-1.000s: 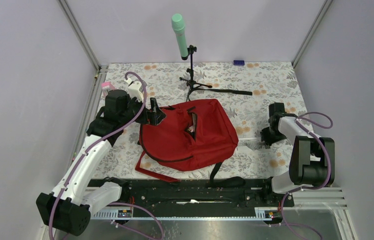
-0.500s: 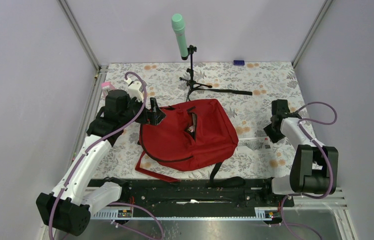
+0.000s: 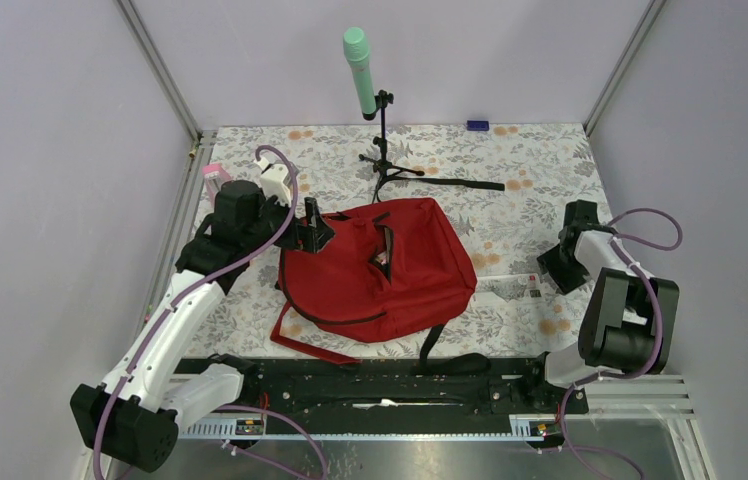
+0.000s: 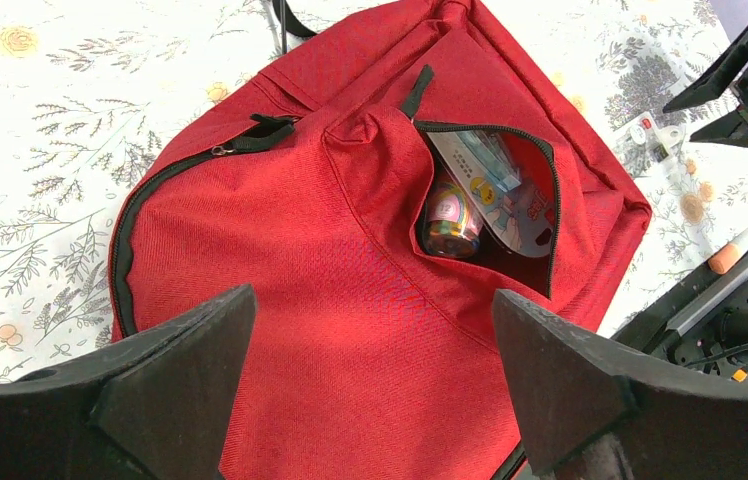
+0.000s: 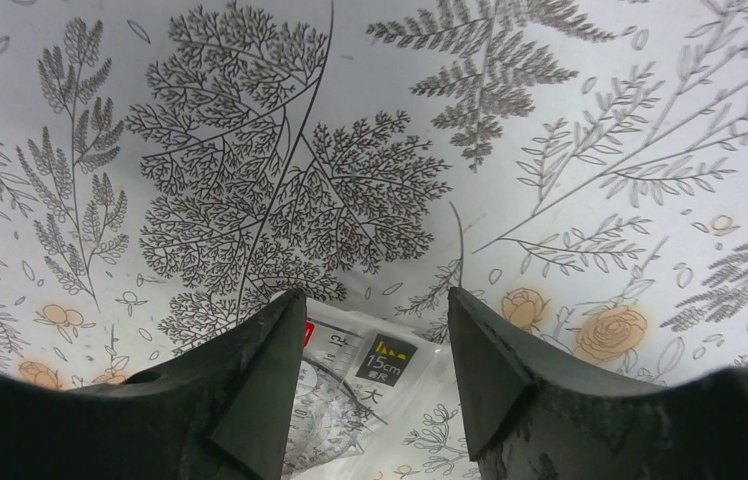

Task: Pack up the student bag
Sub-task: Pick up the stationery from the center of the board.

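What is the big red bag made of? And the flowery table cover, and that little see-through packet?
The student bag looks like matte woven cloth: a fine weave shows and it sags in soft folds. The table cover seems a smooth printed sheet, maybe vinyl; it lies flat. The packet looks like thin clear plastic, crinkled and glossy.

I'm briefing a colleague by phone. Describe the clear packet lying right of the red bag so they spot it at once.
Start at the student bag, the big red backpack mid-table. On the floral cloth off its right side, near the right gripper, lies the clear packet. It alone is flat, see-through plastic with a label reading 15cm.
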Available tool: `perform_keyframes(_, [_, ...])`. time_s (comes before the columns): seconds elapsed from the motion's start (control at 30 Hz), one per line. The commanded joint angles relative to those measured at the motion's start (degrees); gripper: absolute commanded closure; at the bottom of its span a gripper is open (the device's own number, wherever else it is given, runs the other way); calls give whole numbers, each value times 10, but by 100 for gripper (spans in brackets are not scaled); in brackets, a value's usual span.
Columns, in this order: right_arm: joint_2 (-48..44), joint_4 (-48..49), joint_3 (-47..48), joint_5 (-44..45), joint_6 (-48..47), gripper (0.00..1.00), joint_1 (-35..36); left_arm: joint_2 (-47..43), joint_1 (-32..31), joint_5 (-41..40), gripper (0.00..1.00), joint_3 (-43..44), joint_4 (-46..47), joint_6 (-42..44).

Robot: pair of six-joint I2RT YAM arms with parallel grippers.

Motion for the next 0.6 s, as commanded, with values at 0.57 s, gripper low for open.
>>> perform_keyframes(0.57, [7,31,-35,-113,-34,67,-5,-9,-5,-9,8,4,10,9])
